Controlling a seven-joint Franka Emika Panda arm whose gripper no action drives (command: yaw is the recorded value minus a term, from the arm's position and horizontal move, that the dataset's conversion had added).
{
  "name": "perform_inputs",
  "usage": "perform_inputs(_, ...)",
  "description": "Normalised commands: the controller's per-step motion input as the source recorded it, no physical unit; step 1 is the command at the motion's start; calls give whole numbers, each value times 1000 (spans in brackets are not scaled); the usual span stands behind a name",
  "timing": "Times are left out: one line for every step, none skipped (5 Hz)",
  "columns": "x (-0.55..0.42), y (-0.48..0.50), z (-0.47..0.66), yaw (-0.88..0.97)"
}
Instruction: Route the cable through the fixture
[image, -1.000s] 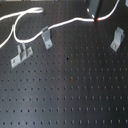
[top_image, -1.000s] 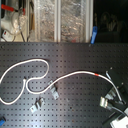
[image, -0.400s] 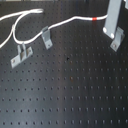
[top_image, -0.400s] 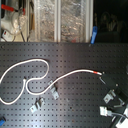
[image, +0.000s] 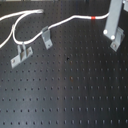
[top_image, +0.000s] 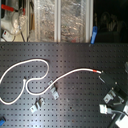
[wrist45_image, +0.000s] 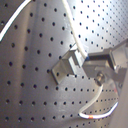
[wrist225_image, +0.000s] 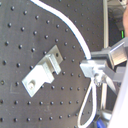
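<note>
First exterior view is giving us the clearest read: our end effector (image: 114, 36) is standing at the far right of the first exterior view, and the cable (image: 65, 22) is running away from it toward the first exterior view's left, with its red band (image: 94, 18) sitting well to the left of the fingers. So the cable's long axis is lying roughly across the counter (image: 75, 95), then forking into a loop at the far left end.

We're reading the end effector as pinching the cable well away from that red band; both wrist views are showing the white cord coming right out from between the fingers (wrist225_image: 96, 70), with a short slack loop hanging past them.

The fixtures are what matter next. Two small metal brackets, one (image: 46, 38) just under the cable's run and another (image: 21, 54) nearer the loop, are sitting on the first exterior view's left of the end effector, well apart from it. In the second exterior view the cable (top_image: 75, 74) is passing just above the bracket (top_image: 54, 92), not through it yet.

We're guessing the next move needs dragging the held end toward the right-hand bracket beside the gripper, lining the cord up with its slot.
</note>
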Motion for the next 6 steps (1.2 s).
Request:
perform_inputs(-329,-188,225,291)
perform_inputs(-10,10,0,0)
perform_inputs(-328,-23,89,151)
perform_inputs(-316,36,11,434)
perform_inputs(-7,9,0,0)
perform_inputs(-235,-43,81,49)
